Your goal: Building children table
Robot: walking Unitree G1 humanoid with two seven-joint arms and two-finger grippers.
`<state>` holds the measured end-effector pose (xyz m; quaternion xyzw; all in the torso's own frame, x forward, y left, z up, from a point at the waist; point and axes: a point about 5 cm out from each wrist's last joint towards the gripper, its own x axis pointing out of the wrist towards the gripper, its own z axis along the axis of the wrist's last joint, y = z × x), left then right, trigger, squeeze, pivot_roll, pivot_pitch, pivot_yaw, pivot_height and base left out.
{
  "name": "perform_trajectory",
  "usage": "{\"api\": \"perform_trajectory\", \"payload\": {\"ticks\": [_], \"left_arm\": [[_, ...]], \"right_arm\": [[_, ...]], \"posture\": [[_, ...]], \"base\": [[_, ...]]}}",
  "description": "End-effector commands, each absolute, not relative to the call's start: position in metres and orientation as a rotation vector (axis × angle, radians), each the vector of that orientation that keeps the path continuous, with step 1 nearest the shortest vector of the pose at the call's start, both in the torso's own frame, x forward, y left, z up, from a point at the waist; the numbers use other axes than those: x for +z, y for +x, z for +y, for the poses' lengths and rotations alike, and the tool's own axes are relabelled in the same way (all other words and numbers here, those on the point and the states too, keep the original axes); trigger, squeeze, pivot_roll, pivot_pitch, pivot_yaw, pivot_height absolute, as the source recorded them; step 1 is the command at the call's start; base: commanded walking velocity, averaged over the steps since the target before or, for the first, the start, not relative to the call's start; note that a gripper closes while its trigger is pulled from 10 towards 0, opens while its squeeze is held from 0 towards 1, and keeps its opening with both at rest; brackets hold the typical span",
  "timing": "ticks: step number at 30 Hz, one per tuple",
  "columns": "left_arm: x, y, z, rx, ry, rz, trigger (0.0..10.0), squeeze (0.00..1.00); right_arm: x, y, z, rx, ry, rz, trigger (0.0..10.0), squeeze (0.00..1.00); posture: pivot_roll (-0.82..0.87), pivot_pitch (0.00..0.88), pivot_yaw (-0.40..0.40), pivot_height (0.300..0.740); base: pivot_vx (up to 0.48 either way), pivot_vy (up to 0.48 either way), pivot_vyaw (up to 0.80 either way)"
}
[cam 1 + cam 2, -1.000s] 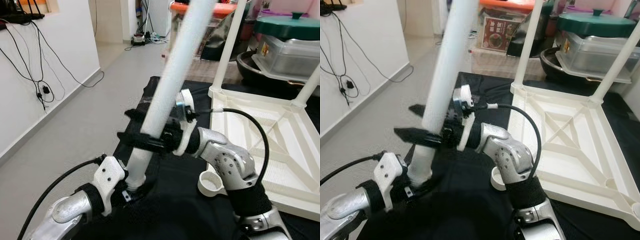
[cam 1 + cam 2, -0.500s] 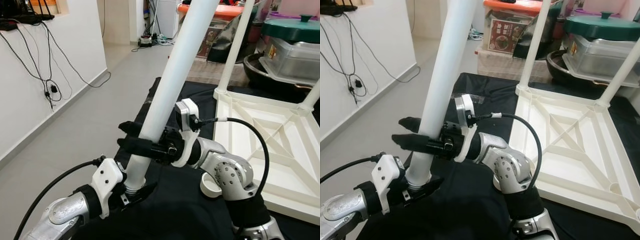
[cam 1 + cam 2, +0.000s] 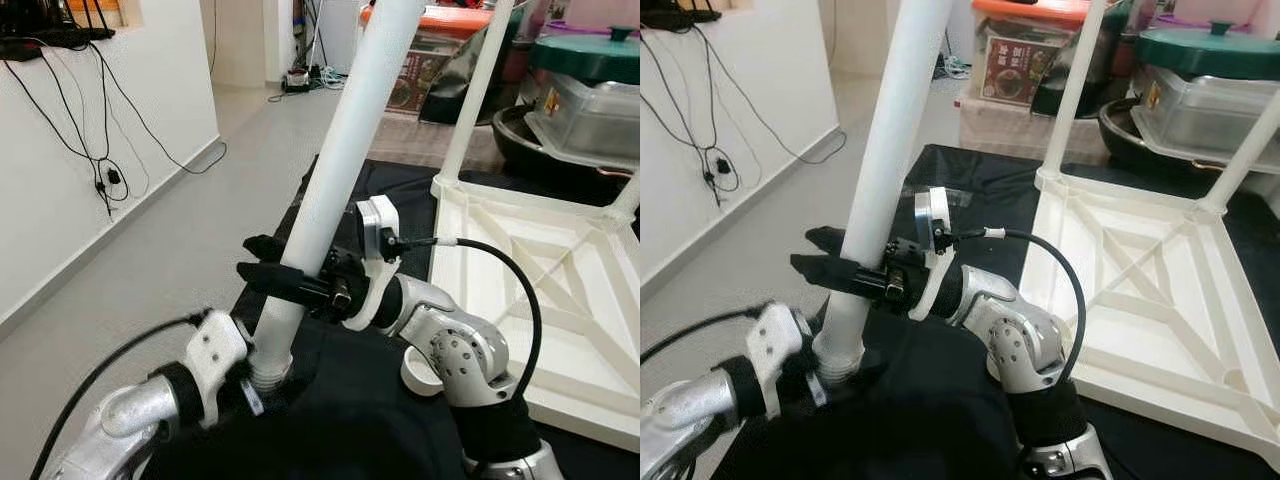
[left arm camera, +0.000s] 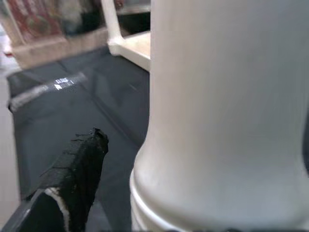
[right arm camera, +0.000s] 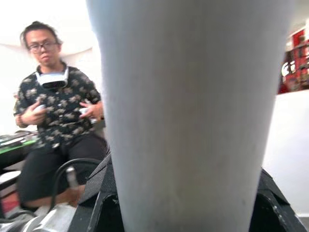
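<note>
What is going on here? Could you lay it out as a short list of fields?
held part: white table leg, tilted
right gripper: clamped around the leg's middle
left gripper: at the leg's threaded lower end
tabletop: white, upside down on the black cloth, with legs already standing in it
empty socket: near corner, beside the right arm
onlooker: person behind the robot

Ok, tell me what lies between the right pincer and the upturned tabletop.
In the left eye view, black cloth lies between the right pincer, shut on the white table leg, and the upturned tabletop.
</note>
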<state>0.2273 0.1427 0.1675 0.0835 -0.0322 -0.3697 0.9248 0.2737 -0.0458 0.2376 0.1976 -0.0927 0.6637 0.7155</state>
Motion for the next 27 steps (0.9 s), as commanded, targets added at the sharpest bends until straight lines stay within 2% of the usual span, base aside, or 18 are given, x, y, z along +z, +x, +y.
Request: {"api": "perform_trajectory", "payload": {"ticks": [1, 4, 5, 6, 8, 9, 10, 11, 12, 13, 14, 15, 16, 19, 20, 22, 27], "left_arm": [[0.166, 0.233, 0.158, -0.644, 0.17, -0.054, 10.0, 1.0], [0.17, 0.216, 0.164, -0.652, 0.09, -0.047, 10.0, 1.0], [0.17, 0.216, 0.164, -0.652, 0.09, -0.047, 10.0, 1.0], [0.171, 0.203, 0.165, -0.674, 0.048, -0.041, 10.0, 1.0], [0.171, 0.2, 0.166, -0.664, 0.026, -0.045, 10.0, 1.0], [0.171, 0.197, 0.167, -0.641, 0.011, -0.053, 10.0, 0.73], [0.171, 0.197, 0.167, -0.641, 0.011, -0.053, 10.0, 0.73], [0.171, 0.198, 0.17, -0.6, 0.013, -0.057, 10.0, 0.0], [0.171, 0.198, 0.17, -0.6, 0.013, -0.057, 10.0, 0.0], [0.151, 0.21, 0.186, -0.377, 0.14, 0.039, 10.0, 0.0], [0.151, 0.21, 0.186, -0.377, 0.14, 0.039, 10.0, 0.0], [0.14, 0.216, 0.196, -0.259, 0.166, 0.099, 10.0, 0.0], [0.132, 0.221, 0.205, -0.151, 0.148, 0.137, 10.0, 0.0], [0.128, 0.222, 0.209, -0.094, 0.12, 0.155, 10.0, 0.0], [0.129, 0.222, 0.207, -0.075, 0.071, 0.143, 10.0, 0.0], [0.132, 0.222, 0.201, -0.086, 0.037, 0.129, 10.0, 0.0], [0.139, 0.218, 0.188, -0.126, -0.032, 0.086, 10.0, 0.0]], "right_arm": [[0.241, 0.269, -0.04, 1.509, 0.451, -0.215, 0.0, 0.0], [0.24, 0.293, -0.058, 1.298, 0.348, -0.234, 0.0, 0.0], [0.24, 0.293, -0.058, 1.298, 0.348, -0.234, 0.0, 0.0], [0.239, 0.305, -0.077, 1.194, 0.314, -0.233, 0.0, 0.0], [0.237, 0.308, -0.086, 1.154, 0.292, -0.23, 0.0, 0.0], [0.236, 0.313, -0.095, 1.108, 0.271, -0.224, 0.0, 0.0], [0.236, 0.313, -0.095, 1.108, 0.271, -0.224, 0.0, 0.0], [0.234, 0.317, -0.104, 1.059, 0.254, -0.215, 0.0, 0.0], [0.234, 0.317, -0.104, 1.059, 0.254, -0.215, 0.0, 0.0], [0.231, 0.339, -0.127, 0.794, 0.255, -0.158, 0.0, 0.0], [0.231, 0.339, -0.127, 0.794, 0.255, -0.158, 0.0, 0.0], [0.233, 0.345, -0.136, 0.682, 0.273, -0.159, 0.0, 0.0], [0.236, 0.348, -0.14, 0.598, 0.255, -0.169, 4.9, 0.0], [0.238, 0.349, -0.141, 0.561, 0.239, -0.182, 4.9, 0.0], [0.239, 0.347, -0.138, 0.546, 0.245, -0.188, 10.0, 0.0], [0.236, 0.346, -0.133, 0.542, 0.277, -0.163, 10.0, 0.0], [0.227, 0.341, -0.118, 0.56, 0.313, -0.128, 10.0, 0.0]], "posture": [[0.05, 0.0, -0.051, 0.74], [0.04, 0.0, -0.055, 0.74], [0.04, 0.0, -0.055, 0.74], [0.04, 0.0, -0.056, 0.74], [0.03, 0.0, -0.054, 0.74], [0.03, 0.0, -0.055, 0.74], [0.03, 0.0, -0.055, 0.74], [0.03, 0.0, -0.055, 0.74], [0.03, 0.0, -0.055, 0.74], [0.04, 0.0, -0.06, 0.74], [0.04, 0.0, -0.06, 0.74], [0.03, 0.0, -0.061, 0.74], [0.03, 0.0, -0.061, 0.74], [0.03, 0.0, -0.057, 0.74], [0.03, 0.0, -0.056, 0.74], [0.03, 0.0, -0.058, 0.74], [0.04, 0.0, -0.059, 0.74]], "base": [[0.0, 0.0, 0.0], [0.0, 0.0, 0.0], [0.0, 0.0, 0.0], [0.0, 0.0, 0.0], [0.0, 0.0, 0.0], [0.0, 0.0, 0.0], [0.0, 0.0, 0.0], [0.0, 0.0, 0.0], [0.0, 0.0, 0.0], [0.0, 0.0, 0.0], [0.0, 0.0, 0.0], [0.0, 0.0, 0.0], [0.0, 0.0, 0.0], [0.0, 0.0, 0.0], [0.0, 0.0, 0.0], [0.0, 0.0, -0.4], [0.0, 0.478, -0.77]]}}
